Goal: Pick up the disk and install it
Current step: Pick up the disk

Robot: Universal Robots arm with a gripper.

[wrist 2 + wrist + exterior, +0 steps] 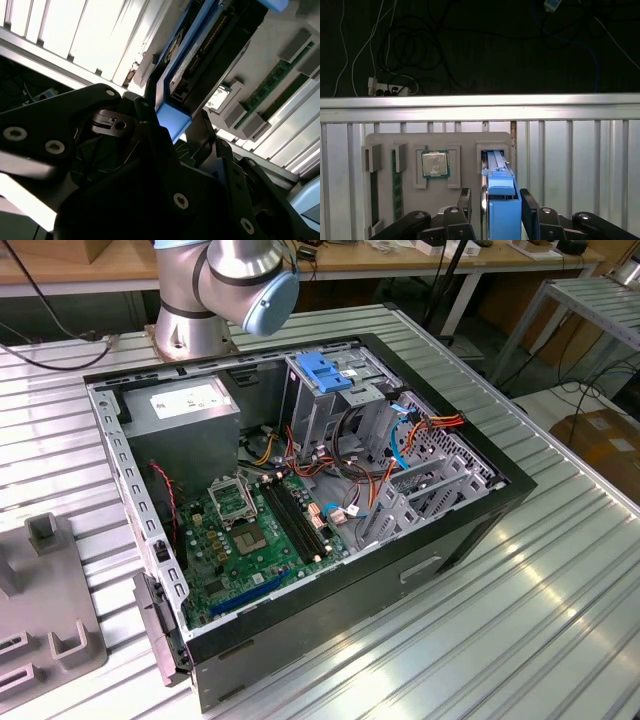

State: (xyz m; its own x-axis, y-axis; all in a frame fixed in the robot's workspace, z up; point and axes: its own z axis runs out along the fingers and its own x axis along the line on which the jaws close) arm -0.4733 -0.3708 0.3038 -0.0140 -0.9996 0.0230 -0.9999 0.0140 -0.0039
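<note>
Gripper (496,200) clamped on the disk (503,217), fingers (529,205) flanking its blue bracket (172,122); grey tray (410,142) beyond. Exterior view: arm (235,285) at case's (330,610) 11 o'clock.

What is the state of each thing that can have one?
Black computer case, open, side panel off.
Silver-grey metal disk in light-blue bracket, upright in grey tray slot, gripper around it.
Square silver processor chip, flat in tray recess.
Green memory stick, seated in tray slot.

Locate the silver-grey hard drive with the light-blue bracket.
First wrist view: the drive sits within the gripper, at the grey tray's slot, beside the square chip.
</note>
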